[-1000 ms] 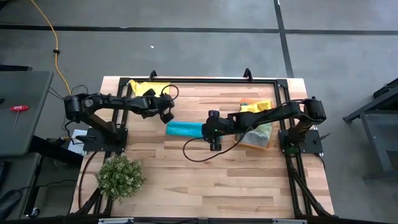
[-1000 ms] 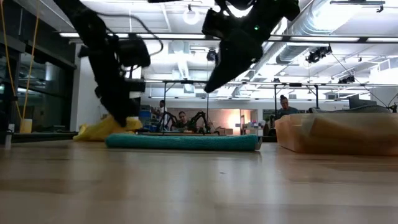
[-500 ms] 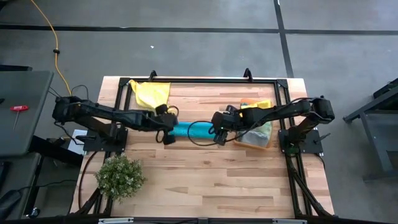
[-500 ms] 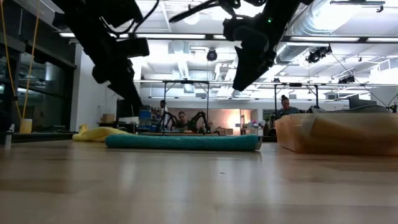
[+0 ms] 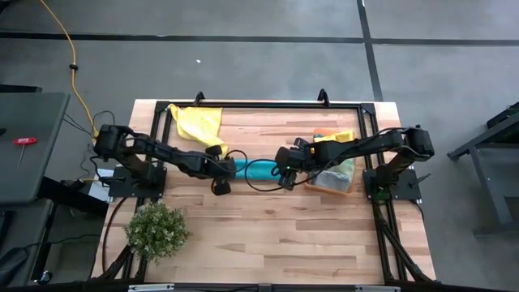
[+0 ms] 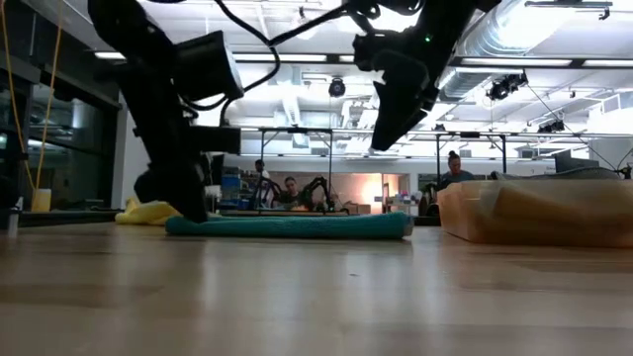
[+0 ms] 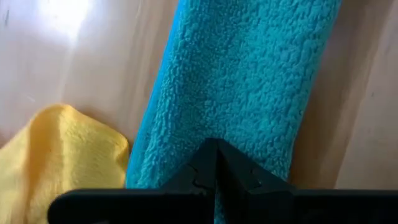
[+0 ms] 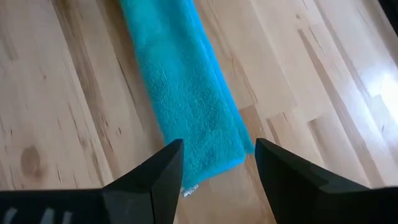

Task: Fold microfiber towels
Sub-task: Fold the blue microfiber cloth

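Folded teal towel (image 5: 253, 169) at frame centre on the bench (image 5: 268, 235), yellow towel (image 5: 199, 123) upper left. Left gripper (image 5: 225, 173) down on the teal strip's left end, jaws pressed together. Right gripper (image 5: 284, 165) above its right end, jaws spread.

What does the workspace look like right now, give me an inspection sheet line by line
Surface: wooden table, black frame around it.
Job's things: teal towel folded into a long strip; yellow towel spread at the far left; more towels in the orange bin.
Clutter: green plant at the near left corner.
Grippers: left gripper shut, down at the teal towel's left end; right gripper open, above its right end.
Cables: yellow cable on the floor.
Surroundings: people seated in the room behind.
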